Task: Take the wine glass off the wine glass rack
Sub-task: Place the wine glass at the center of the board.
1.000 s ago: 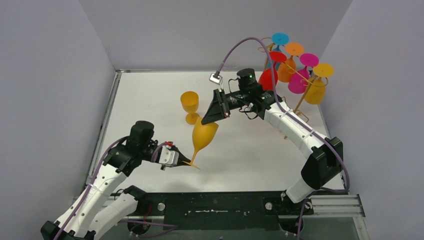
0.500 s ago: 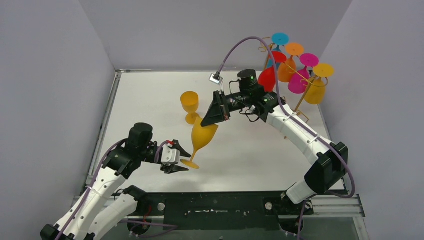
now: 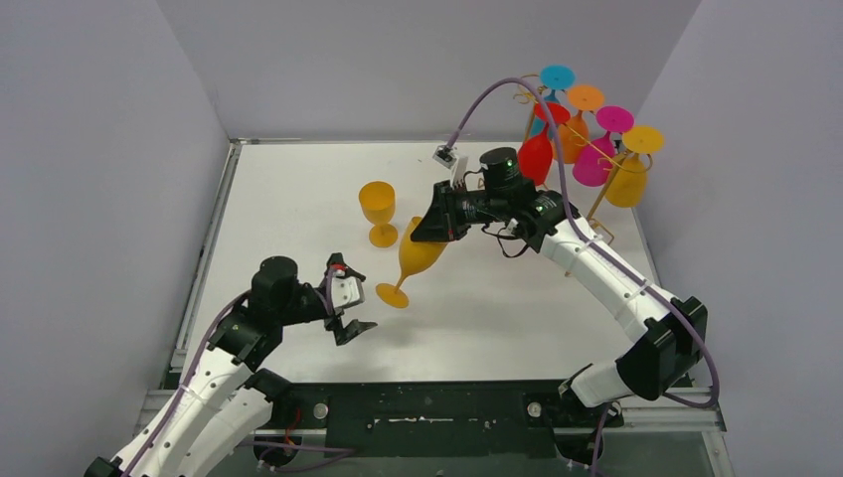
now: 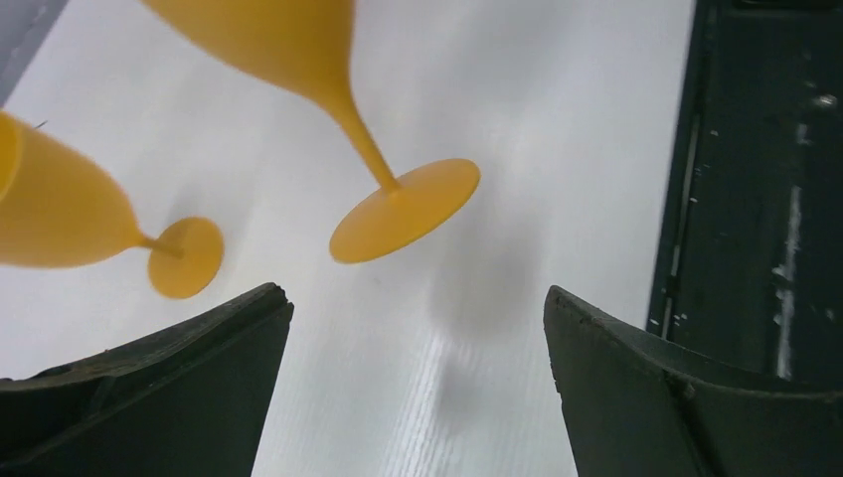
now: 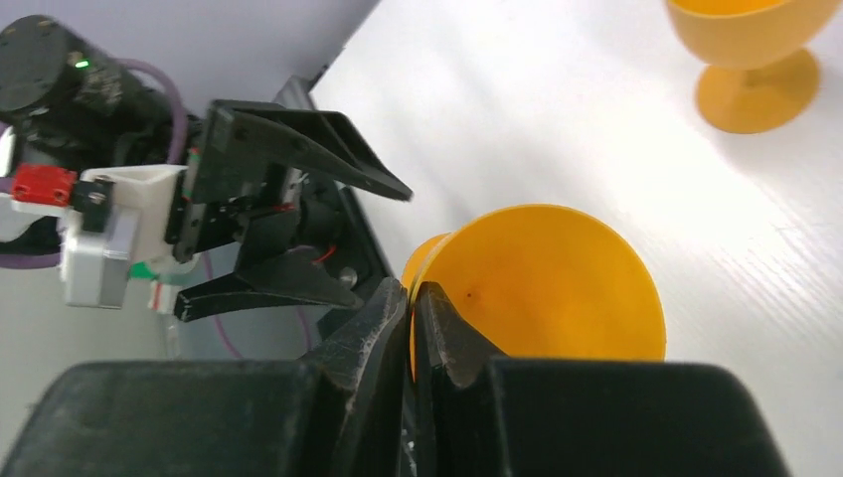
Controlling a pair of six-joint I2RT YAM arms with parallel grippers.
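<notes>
A yellow wine glass (image 3: 421, 254) hangs tilted over the table's middle, its foot (image 3: 392, 295) pointing down towards the near left. My right gripper (image 3: 429, 231) is shut on its rim; in the right wrist view the fingertips (image 5: 413, 290) pinch the bowl's edge (image 5: 547, 283). My left gripper (image 3: 352, 296) stands open just left of the foot and holds nothing. Its wrist view shows the foot (image 4: 403, 209) beyond the wide-apart gripper (image 4: 416, 298). The gold wine glass rack (image 3: 596, 204) stands at the back right.
A second yellow glass (image 3: 378, 209) stands upright on the table just behind the held one, also seen as a yellow glass (image 4: 60, 214) in the left wrist view. Red (image 3: 535, 154), orange (image 3: 571, 134), magenta (image 3: 594, 159), yellow (image 3: 626, 179) and blue (image 3: 557, 77) glasses hang upside down on the rack.
My left gripper opened, let go of the glass's foot and drew back a little. The right arm shifted the glass slightly right and back.
</notes>
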